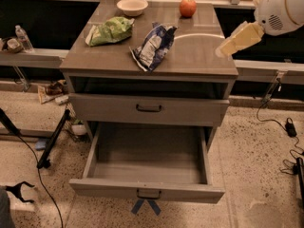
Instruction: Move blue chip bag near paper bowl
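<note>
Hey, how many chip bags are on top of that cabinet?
2. The green chip bag lies back left, beside the paper bowl; the blue chip bag lies in the middle. The gripper hovers at the right edge.

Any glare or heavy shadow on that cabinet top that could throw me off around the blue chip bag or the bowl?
Camera view: a pale curved reflection streaks the cabinet top right of the blue chip bag, whose front panel shines pale. The paper bowl and apple are evenly lit. The recess under the top lies in deep shadow. The gripper hangs brightly lit at the top's right edge.
</note>
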